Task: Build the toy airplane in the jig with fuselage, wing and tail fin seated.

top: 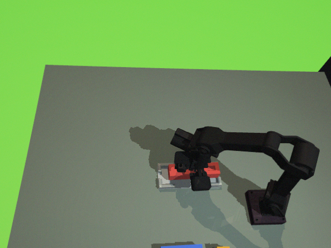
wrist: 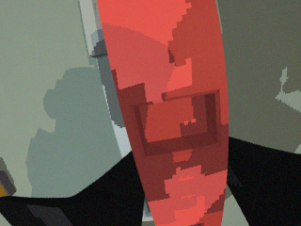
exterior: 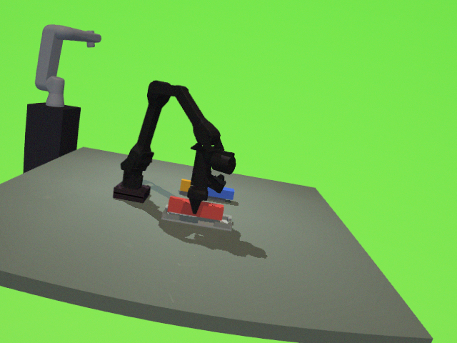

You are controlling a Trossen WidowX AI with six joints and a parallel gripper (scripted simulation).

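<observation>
The red fuselage point(top: 176, 176) point(exterior: 212, 211) point(wrist: 136, 19) is level, low over the pale grey jig point(top: 160, 176) point(exterior: 199, 224) point(wrist: 87, 24). Its underside looks slightly above the jig's walls; whether it touches the cradle is unclear. My gripper point(top: 195, 172) point(exterior: 194, 209) point(wrist: 176, 145) is shut on the fuselage across its middle, one finger on each side. A rectangular socket shows on the fuselage's top in the wrist view. The blue wing point(top: 181, 246) point(exterior: 223, 193) and the orange tail fin point(top: 223, 247) point(exterior: 185, 185) point(wrist: 2, 190) stand apart from the jig, side by side.
The arm's dark base point(top: 267, 218) point(exterior: 127, 194) stands on the grey table point(top: 93, 106) point(exterior: 295, 258), to the right of the jig in the top view. A grey robot arm point(exterior: 48, 58) on a black pedestal point(exterior: 42, 136) stands beyond the table.
</observation>
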